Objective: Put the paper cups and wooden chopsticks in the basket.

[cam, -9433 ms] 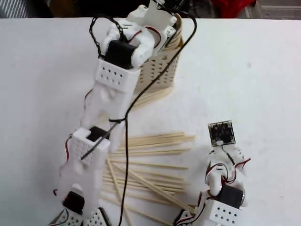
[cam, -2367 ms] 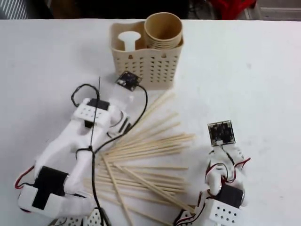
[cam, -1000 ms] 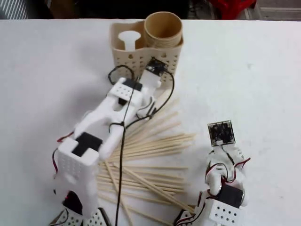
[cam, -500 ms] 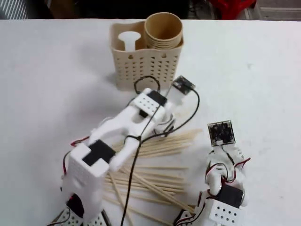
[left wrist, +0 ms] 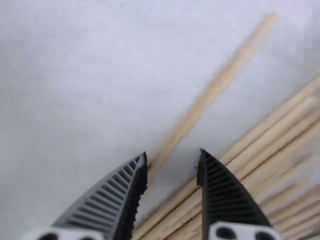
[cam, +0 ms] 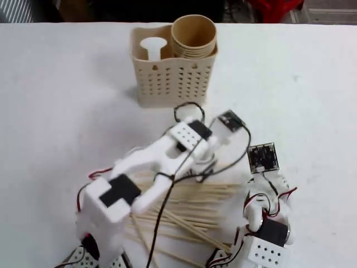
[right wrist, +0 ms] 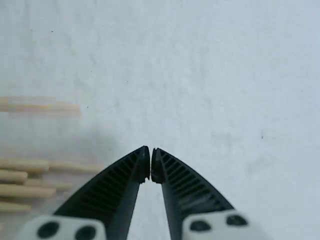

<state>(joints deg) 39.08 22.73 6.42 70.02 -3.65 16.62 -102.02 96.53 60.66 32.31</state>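
The left gripper (left wrist: 172, 156) hangs low with its jaws apart. One end of a lone chopstick (left wrist: 215, 90) runs in between them, and one jaw sits just beside the far edge of the wooden chopsticks (cam: 189, 204) piled at the near middle of the table (cam: 301, 84). To grip cleanly, it should probably centre on that stick, keep the other jaw off its neighbours, go down to the surface and close firmly. The right gripper (right wrist: 150, 152) rests near right, jaws together on nothing. The basket (cam: 173, 84) stands far middle, with the paper cups (cam: 193, 33) stacked in its right compartment.
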